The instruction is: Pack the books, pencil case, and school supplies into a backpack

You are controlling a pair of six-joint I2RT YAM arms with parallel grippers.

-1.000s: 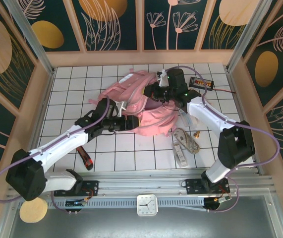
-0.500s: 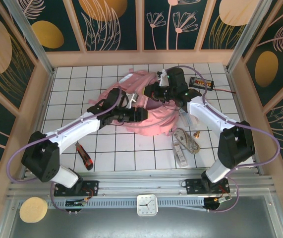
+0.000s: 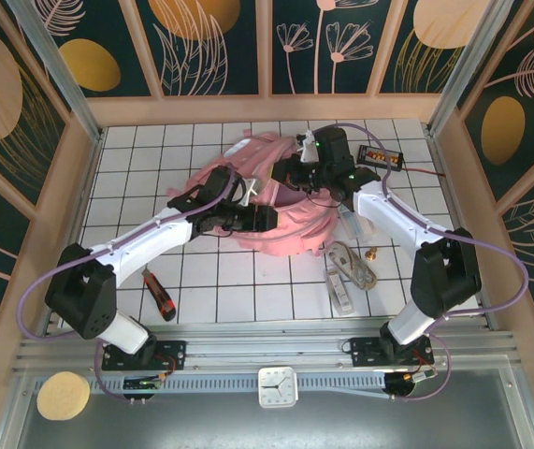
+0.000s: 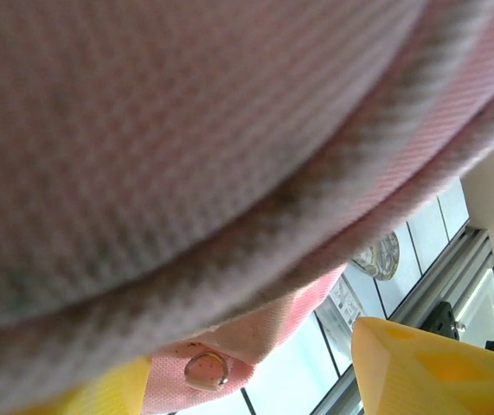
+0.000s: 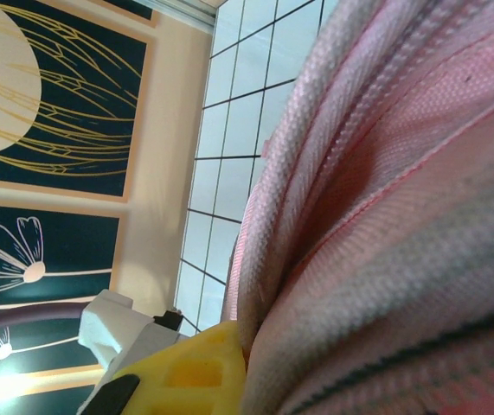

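Observation:
The pink backpack (image 3: 276, 201) lies crumpled mid-table. My right gripper (image 3: 295, 175) is at its far upper edge, shut on a fold of its fabric; in the right wrist view the woven pink cloth (image 5: 385, 216) presses against my yellow finger (image 5: 195, 372). My left gripper (image 3: 265, 217) is pushed against the bag's near left side. Its yellow fingers (image 4: 428, 372) stand apart, open, under the backpack cloth (image 4: 186, 130), with a pink flap carrying a metal snap (image 4: 206, 369) hanging between them. The ruler-like bar (image 3: 339, 285) and patterned pouch (image 3: 353, 262) lie right of the bag. No books are in view.
A red-and-black utility knife (image 3: 159, 295) lies at the near left beside my left arm. A small black box with orange marks (image 3: 381, 155) sits at the far right. A low wooden wall rings the tiled table (image 3: 136, 168). A clock (image 3: 276, 386) sits on the front rail.
My left arm has swung right and forward, bringing its gripper up against the backpack's near side. The bag's lower fold has shifted slightly. The right gripper has kept its hold.

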